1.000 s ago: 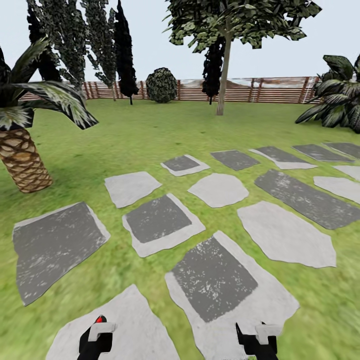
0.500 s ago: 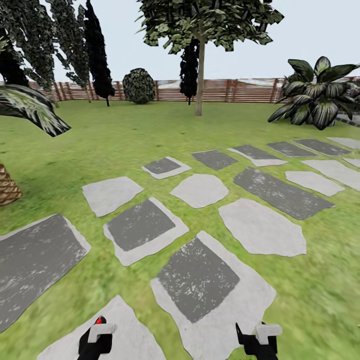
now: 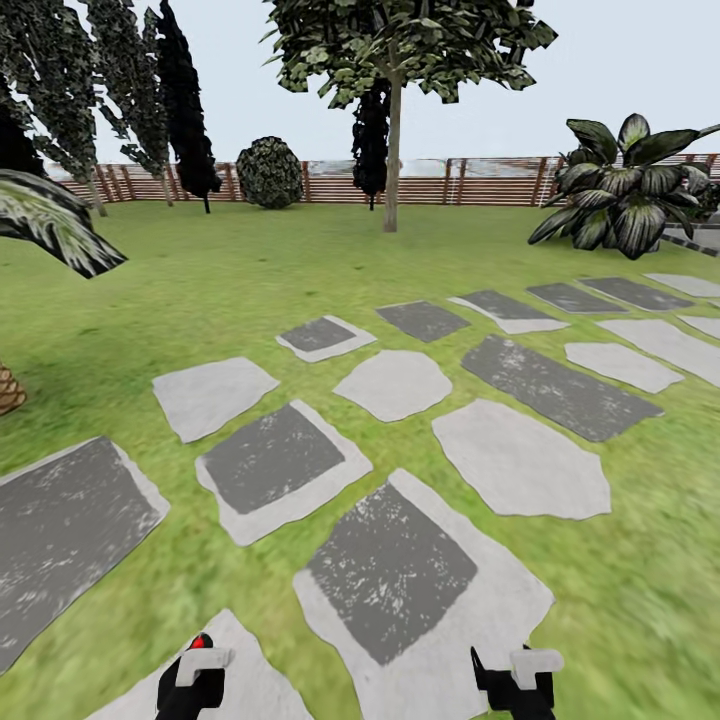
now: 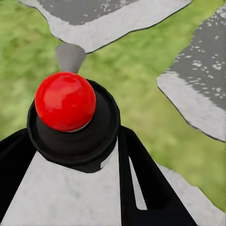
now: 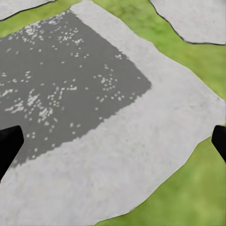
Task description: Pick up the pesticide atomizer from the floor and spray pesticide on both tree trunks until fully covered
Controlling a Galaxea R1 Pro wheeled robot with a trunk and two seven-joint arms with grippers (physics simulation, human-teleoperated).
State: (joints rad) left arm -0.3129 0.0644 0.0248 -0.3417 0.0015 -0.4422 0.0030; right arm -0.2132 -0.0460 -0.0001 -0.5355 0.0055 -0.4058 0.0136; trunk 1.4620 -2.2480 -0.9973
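Observation:
My left gripper (image 3: 193, 668) is shut on the pesticide atomizer (image 4: 66, 101), a black-collared head with a round red cap; the cap is a red dot (image 3: 201, 640) low in the head view. The black fingers (image 4: 141, 188) flank it. My right gripper (image 3: 520, 678) is open and holds nothing, above a grey paving stone (image 5: 94, 117). Far across the lawn stands a tree (image 3: 391, 150) with a straight grey-tan trunk and jagged dark green foliage, well ahead of both grippers. No mist shows.
Stepping stones (image 3: 270, 460) cross the grass from near left to far right. A palm frond (image 3: 50, 225) and trunk base (image 3: 8, 390) sit at the left edge. A broad-leaved plant (image 3: 620, 195) stands right, a round bush (image 3: 268, 172) and near-black trees (image 3: 185, 110) by the slat fence (image 3: 480, 182).
The whole view has swung right, so the palm trunk has slid almost out at the left and the broad-leaved plant has come in. Both grippers keep their places in the picture.

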